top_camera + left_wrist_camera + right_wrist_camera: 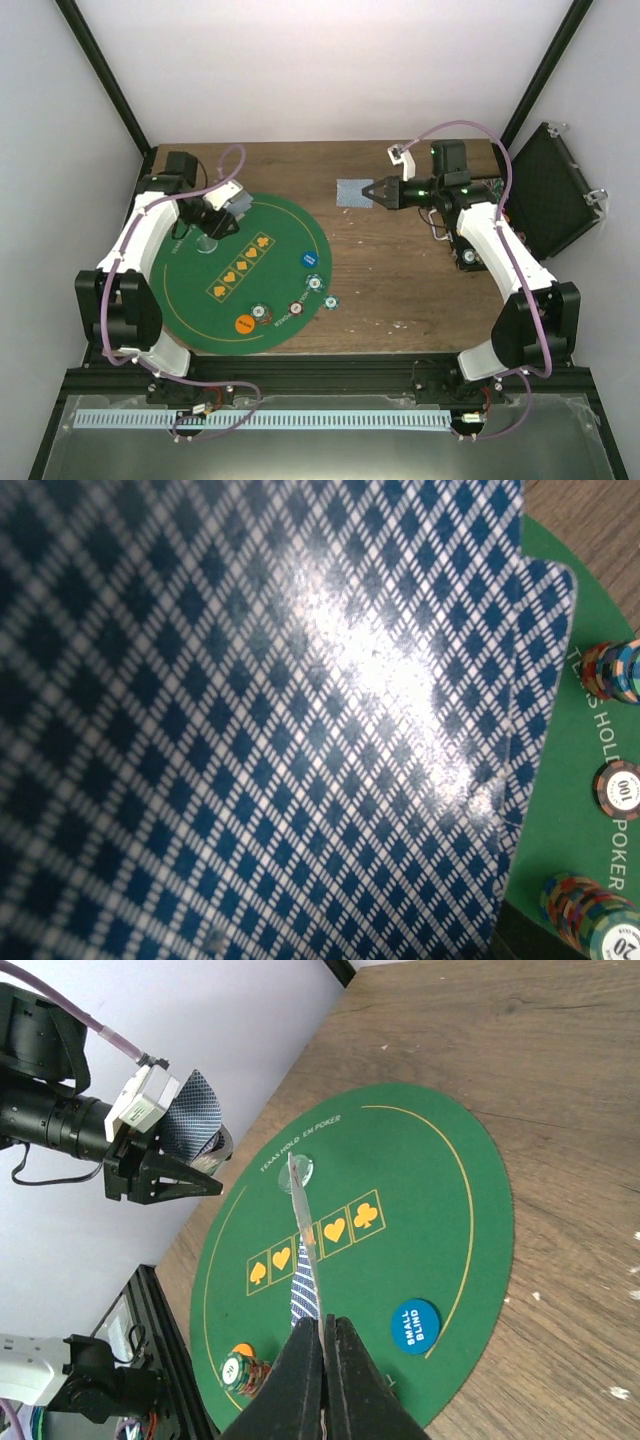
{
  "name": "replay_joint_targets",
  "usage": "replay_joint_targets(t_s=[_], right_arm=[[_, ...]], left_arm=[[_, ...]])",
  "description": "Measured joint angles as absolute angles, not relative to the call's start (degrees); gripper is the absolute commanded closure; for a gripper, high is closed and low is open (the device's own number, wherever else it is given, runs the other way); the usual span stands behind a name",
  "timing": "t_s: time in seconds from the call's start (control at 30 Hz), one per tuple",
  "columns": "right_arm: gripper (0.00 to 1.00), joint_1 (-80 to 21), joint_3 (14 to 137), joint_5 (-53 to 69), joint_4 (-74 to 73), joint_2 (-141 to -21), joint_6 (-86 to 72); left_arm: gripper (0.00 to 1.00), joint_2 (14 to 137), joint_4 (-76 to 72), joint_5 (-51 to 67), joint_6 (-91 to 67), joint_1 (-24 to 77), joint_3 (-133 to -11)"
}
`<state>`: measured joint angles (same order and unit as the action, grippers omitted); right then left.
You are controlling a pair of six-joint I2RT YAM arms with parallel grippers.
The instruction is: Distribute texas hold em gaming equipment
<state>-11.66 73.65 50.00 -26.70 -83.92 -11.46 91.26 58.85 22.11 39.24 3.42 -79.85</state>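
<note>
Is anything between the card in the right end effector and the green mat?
Nothing visible. The card, pinched in the right end effector, is over wood right of the mat, with only wood between them. The chips sit along the mat's near edge, off that path.

I am seeing bright, even light washing the table (400, 280) with soft shadows, while glare is blooming across the blurred card backs (260, 720) filling my left wrist view.

Fanned blue-checked cards (250, 710) held aloft over far left of mat (190, 300). Single card (352, 193) pinched at one edge over bare table (400, 290). Near mat's curved edge: blue disc (309, 260), orange disc (243, 322), small striped chips (297, 308).
</note>
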Motion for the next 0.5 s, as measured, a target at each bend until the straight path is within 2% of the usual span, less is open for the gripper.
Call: replay_joint_targets(t_s=[0.5], right_arm=[[0.99,-18.0,74.7,50.5,-24.1,-91.3,-12.3]], left_arm=[[0.55,86.5,58.8,23.2,36.4,-0.5,-74.1]])
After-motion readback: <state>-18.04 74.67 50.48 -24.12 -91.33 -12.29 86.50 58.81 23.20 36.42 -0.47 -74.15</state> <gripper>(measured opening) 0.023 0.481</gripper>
